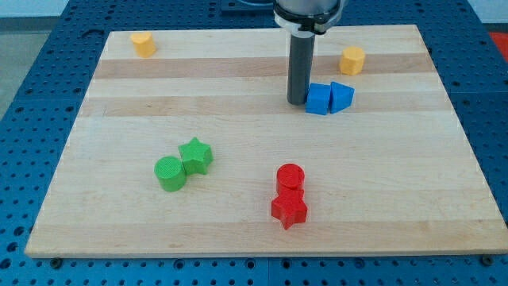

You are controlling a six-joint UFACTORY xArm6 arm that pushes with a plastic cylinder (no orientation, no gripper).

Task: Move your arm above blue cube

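The blue cube (318, 99) sits on the wooden board (238, 71) at the upper right of centre. A second blue block, wedge-shaped (342, 96), touches its right side. My tip (297, 102) is the lower end of the dark rod that comes down from the view's top. It stands just left of the blue cube, very close to or touching its left face.
A yellow block (352, 59) lies above and right of the blue pair. Another yellow block (143, 44) is at the upper left. A green star (196, 155) and green cylinder (169, 173) touch at lower left. A red cylinder (290, 177) and red star (289, 209) touch at lower centre.
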